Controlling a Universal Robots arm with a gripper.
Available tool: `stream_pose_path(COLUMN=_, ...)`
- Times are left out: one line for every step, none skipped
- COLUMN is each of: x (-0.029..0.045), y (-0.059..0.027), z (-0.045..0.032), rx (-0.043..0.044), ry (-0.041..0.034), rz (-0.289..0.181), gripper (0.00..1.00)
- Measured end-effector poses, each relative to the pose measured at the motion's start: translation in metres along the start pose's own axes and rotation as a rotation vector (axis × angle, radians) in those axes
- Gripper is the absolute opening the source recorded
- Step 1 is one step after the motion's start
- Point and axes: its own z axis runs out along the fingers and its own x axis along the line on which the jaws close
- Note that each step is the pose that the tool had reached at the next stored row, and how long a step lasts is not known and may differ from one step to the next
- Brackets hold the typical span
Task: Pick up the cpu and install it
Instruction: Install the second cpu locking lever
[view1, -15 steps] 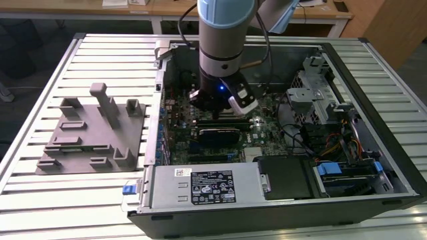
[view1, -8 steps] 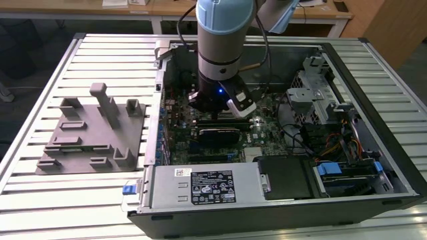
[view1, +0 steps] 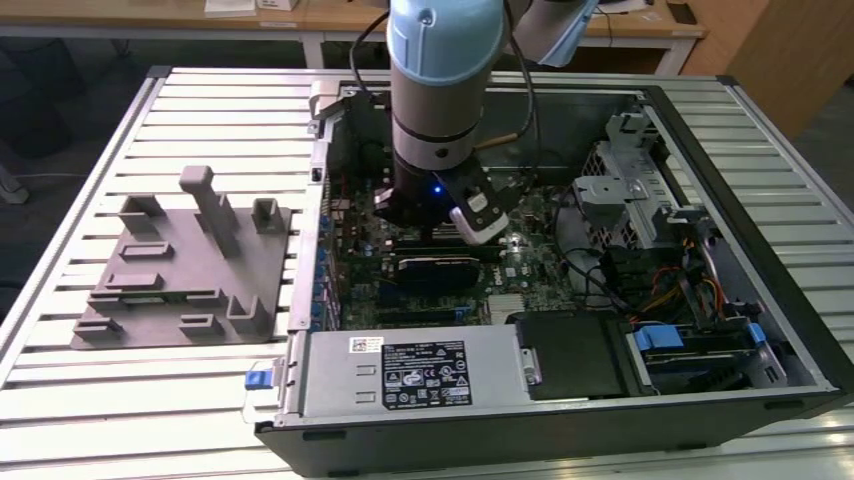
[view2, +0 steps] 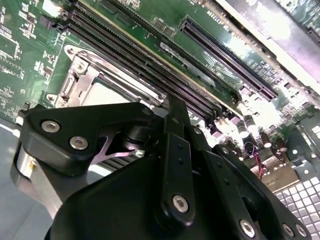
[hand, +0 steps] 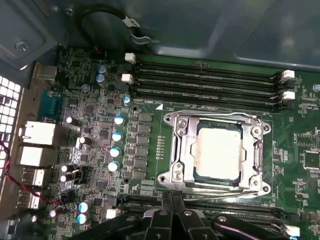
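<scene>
The cpu (hand: 220, 152), a pale silvery square chip, lies flat inside the metal-framed socket (hand: 175, 150) on the green motherboard (hand: 100, 150). In the second wrist view its pale top (view2: 107, 92) shows past the gripper's black linkage. My gripper (hand: 172, 200) hangs just above the board beside the socket's edge, shut, with nothing in it, and apart from the chip. In the exterior view the arm reaches down into the open computer case, and the gripper (view1: 430, 222) hovers over the middle of the board.
Long memory slots (hand: 205, 80) run along both sides of the socket. A grey fixture plate with upright posts (view1: 174, 270) lies on the table at the exterior view's left. The power supply (view1: 400, 375), a drive cage (view1: 634, 190) and loose cables (view1: 667, 290) crowd the case.
</scene>
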Motion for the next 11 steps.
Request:
stream_pose_path(x=0.0002, y=-0.0004, z=0.0004, rx=-0.0059, ry=-0.0004, rz=0.000, gripper=0.11)
stream_pose_path(x=0.0006, y=-0.0007, z=0.0009, rx=-0.0122, ry=-0.0009, rz=0.000, gripper=0.11)
stream_pose_path(x=0.0009, y=-0.0010, z=0.0014, rx=-0.0180, ry=-0.0014, rz=0.000, gripper=0.11)
stream_pose_path(x=0.0015, y=-0.0015, z=0.0020, rx=-0.0221, ry=-0.0018, rz=0.000, gripper=0.11)
stream_pose_path(x=0.0022, y=-0.0019, z=0.0027, rx=-0.0252, ry=-0.0020, rz=0.000, gripper=0.11)
stream_pose_path(x=0.0030, y=-0.0023, z=0.0034, rx=-0.0278, ry=-0.0022, rz=0.001, gripper=0.11)
stream_pose_path(x=0.0041, y=-0.0025, z=0.0042, rx=-0.0307, ry=-0.0025, rz=0.001, gripper=0.11)
stream_pose_path(x=0.0050, y=-0.0026, z=0.0050, rx=-0.0337, ry=-0.0027, rz=0.001, gripper=0.11)
stream_pose_path(x=0.0060, y=-0.0027, z=0.0056, rx=-0.0377, ry=-0.0031, rz=0.001, gripper=0.11)
stream_pose_path(x=0.0068, y=-0.0027, z=0.0061, rx=-0.0424, ry=-0.0036, rz=0.002, gripper=0.11)
stream_pose_path(x=0.0081, y=-0.0027, z=0.0067, rx=-0.0470, ry=-0.0042, rz=0.003, gripper=0.11)
